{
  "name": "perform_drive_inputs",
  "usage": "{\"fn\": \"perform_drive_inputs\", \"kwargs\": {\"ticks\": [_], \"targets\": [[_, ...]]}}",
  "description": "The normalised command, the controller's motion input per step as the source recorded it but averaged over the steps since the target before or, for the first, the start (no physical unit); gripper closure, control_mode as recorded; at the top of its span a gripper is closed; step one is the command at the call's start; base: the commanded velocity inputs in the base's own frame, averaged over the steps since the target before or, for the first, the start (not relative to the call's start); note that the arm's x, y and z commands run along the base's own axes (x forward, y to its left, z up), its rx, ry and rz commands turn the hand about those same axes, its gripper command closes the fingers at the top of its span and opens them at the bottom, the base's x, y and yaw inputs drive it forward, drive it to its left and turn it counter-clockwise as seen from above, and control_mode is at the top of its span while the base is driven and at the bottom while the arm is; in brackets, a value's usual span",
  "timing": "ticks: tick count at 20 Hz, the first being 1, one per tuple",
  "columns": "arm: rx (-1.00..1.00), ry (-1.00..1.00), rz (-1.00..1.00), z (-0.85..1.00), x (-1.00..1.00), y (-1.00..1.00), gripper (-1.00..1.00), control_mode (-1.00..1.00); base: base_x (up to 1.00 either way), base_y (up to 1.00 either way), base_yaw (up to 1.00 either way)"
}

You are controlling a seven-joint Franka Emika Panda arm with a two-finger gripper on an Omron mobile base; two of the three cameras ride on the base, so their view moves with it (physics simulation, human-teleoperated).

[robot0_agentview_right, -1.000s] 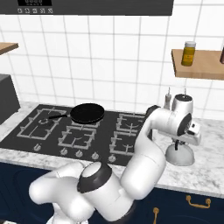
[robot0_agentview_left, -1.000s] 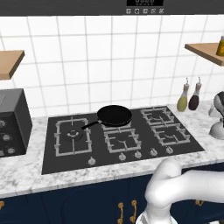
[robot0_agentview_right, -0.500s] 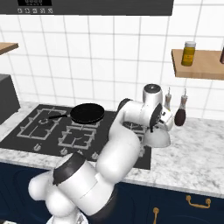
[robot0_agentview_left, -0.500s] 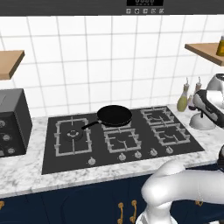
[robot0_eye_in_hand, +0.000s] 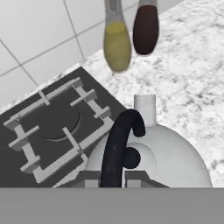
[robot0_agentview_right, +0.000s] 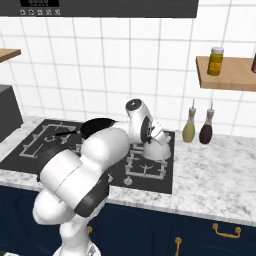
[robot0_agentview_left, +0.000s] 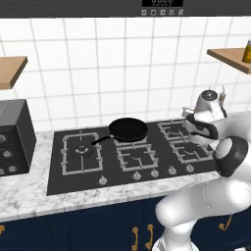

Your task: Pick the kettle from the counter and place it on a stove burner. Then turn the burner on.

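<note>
**Kettle carried over the right-hand burners**

Left base view: the kettle is held above the hob. Right base view: it hangs by the bottles (for setting down, presumably). Hand view: the hand is closed on the kettle's handle, beside the bench.

No readable text; display digits on the dark panel too blurred.

Hob set in the surface, against the tiled wall. Pan on the hob's rear middle burner. Kettle in the pincer, over the hob's right end, above the right burners. Two bottles side by side on the surface, right of the hob, by the wall. Toaster on the surface, left of the hob. Jar on the right wall shelf.
</note>
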Motion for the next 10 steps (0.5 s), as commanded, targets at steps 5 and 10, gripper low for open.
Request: {"fn": "perform_drive_inputs", "kwargs": {"ticks": [5, 10], "targets": [[0.03, 0.0, -0.03, -0.08, 0.05, 0.14, 1.0, -1.0, 0.0, 0.0, 0.0], [0.02, -0.08, 0.0, -0.29, 0.0, 0.09, 1.0, -1.0, 0.0, 0.0, 0.0]]}}
